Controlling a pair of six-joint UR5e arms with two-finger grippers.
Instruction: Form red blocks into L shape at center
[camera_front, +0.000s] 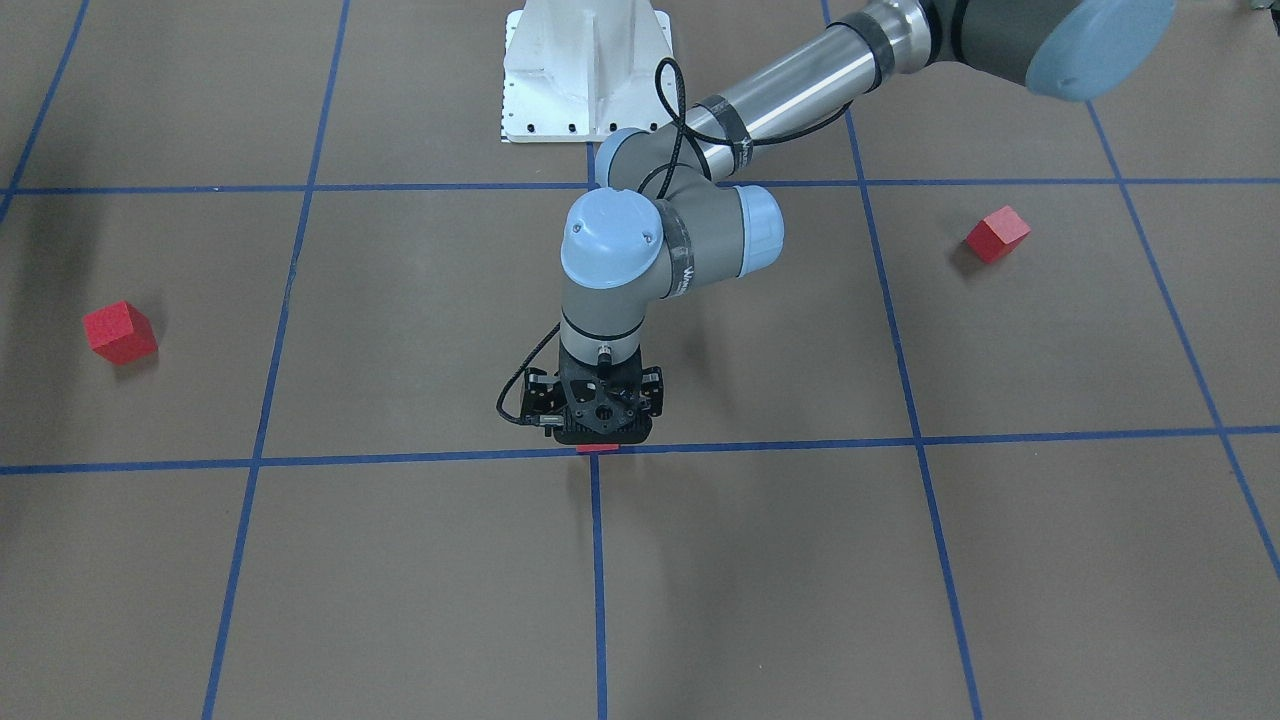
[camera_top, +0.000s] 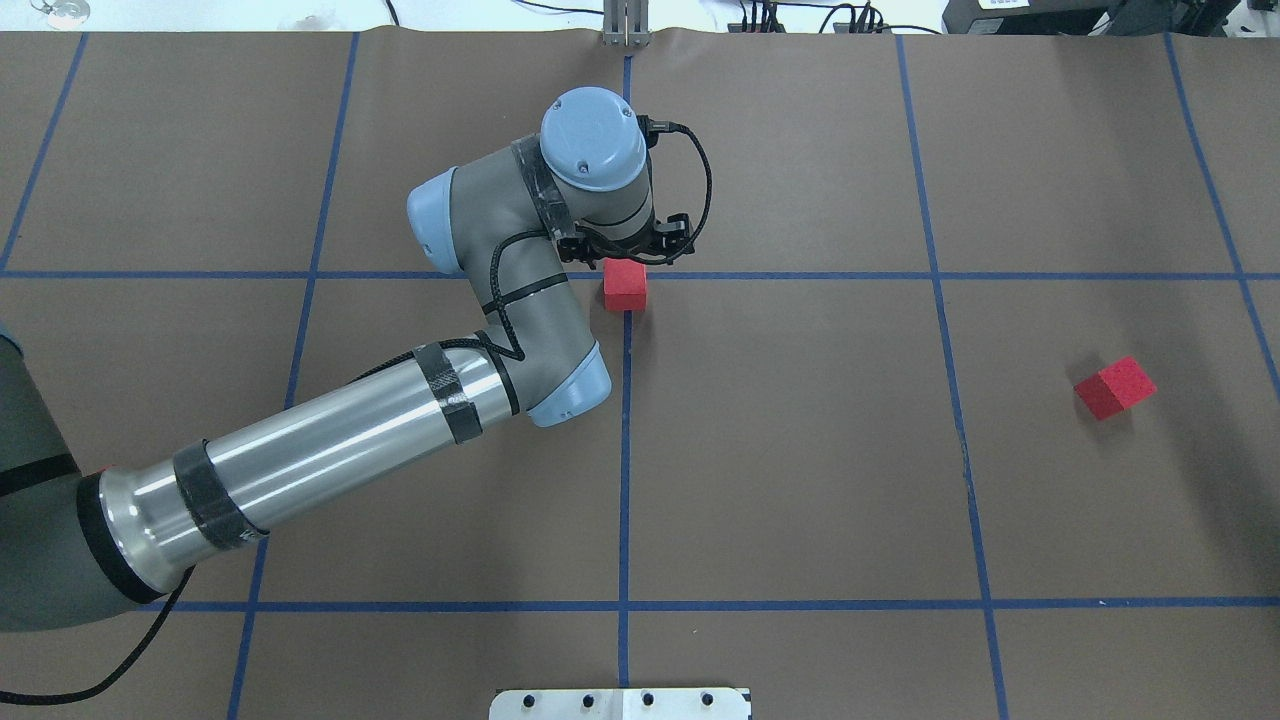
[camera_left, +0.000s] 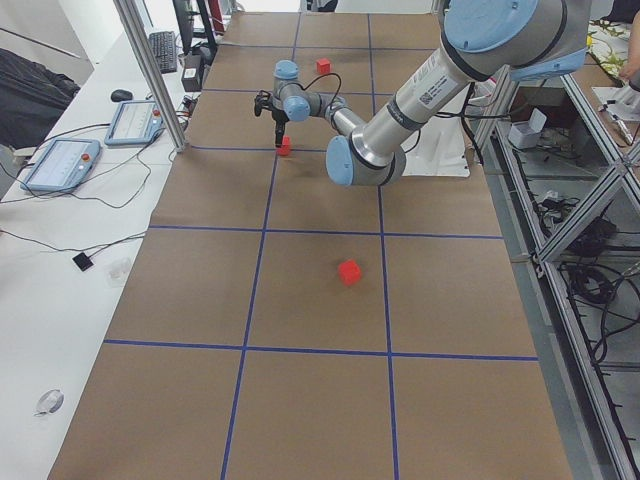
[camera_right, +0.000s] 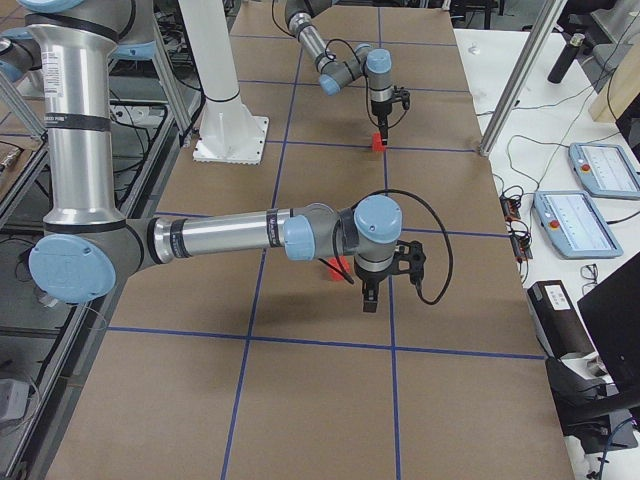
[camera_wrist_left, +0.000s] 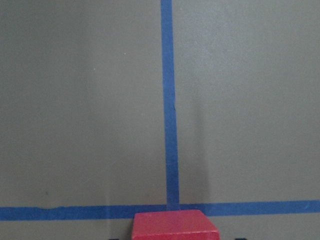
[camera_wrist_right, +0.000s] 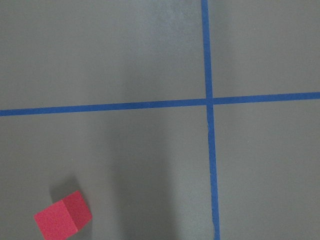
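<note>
We judge the 3 red blocks light and stiff, best pinched across 2 opposite flat faces. The middle block sits at the center under the left tool, which is open. The front view shows an outer block the arm hides overhead; the right tool shows only from the side, opening unclear.

The table is covered in brown paper, ruled into large squares by blue tape lines. One red block sits at the middle crossing, just on its robot side. A second block lies well off to the crossing's right by the robot's reckoning. A third block lies well off to its left. Both are nearer the robot than the crossing. A white base plate stands at the robot's edge.
</note>
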